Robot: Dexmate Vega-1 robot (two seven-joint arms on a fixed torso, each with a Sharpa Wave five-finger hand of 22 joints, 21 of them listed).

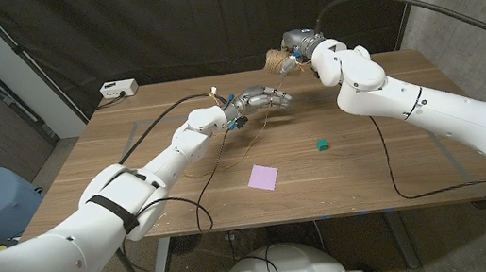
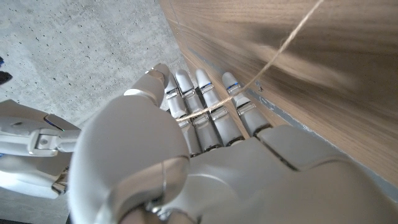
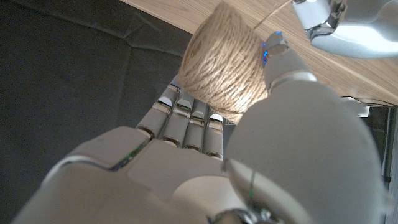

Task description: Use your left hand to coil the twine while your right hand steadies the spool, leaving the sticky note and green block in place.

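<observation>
**Sam:** Where was the spool (image 3: 225,63)?

**Mia:** It was at the far side of the table (image 1: 182,178), a bit right of the middle. The right hand (image 1: 290,59) held it. In the right wrist view the fingers (image 3: 181,118) were curled around one side of the spool and the thumb pressed the other side.

**Sam:** And the twine (image 2: 283,46)?

**Mia:** It ran across the fingers (image 2: 208,106) of the left hand (image 1: 262,100). The fingers lay close together and were bent a little, and the twine crossed over them. I could not tell if that hand was squeezing it or if the twine only lay on it.

**Sam:** Where was that hand?

**Mia:** It was over the far middle of the table, just left of the spool and nearer than it.

**Sam:** What else was on the table?

**Mia:** The note (image 1: 263,177) lay flat near the middle, toward the near edge. The block (image 1: 321,145) sat to the right of it and a bit farther back. They were apart from each other and from both hands.
</observation>
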